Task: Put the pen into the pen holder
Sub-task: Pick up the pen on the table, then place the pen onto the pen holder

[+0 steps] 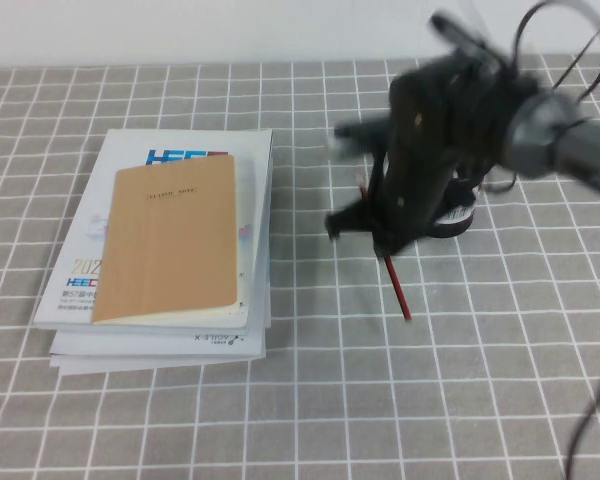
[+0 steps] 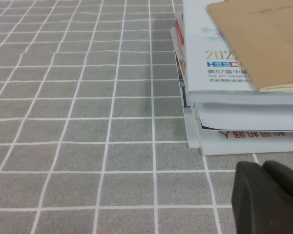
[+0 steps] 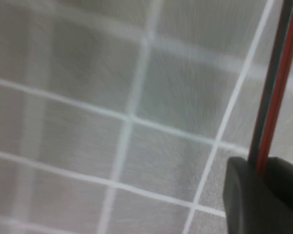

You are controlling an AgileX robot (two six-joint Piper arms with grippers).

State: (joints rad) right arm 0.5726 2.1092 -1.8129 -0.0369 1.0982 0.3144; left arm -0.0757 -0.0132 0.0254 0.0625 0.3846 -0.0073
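The pen (image 1: 398,288) is a thin dark-red stick, tilted, with its lower end sticking out below my right gripper (image 1: 385,243) over the checked cloth. My right gripper is shut on the pen, which runs up between its fingers in the right wrist view (image 3: 276,83). The pen holder (image 1: 458,214) is mostly hidden behind the right arm; only its black rim and white and red label show. My left gripper (image 2: 263,168) is shut and empty, low over the cloth next to the stack of books, and is out of the high view.
A stack of books (image 1: 170,255) with a tan notebook (image 1: 172,240) on top lies at the left of the table; it also shows in the left wrist view (image 2: 244,73). Grey checked cloth (image 1: 430,400) covers the table. Black cables (image 1: 580,40) hang at the back right.
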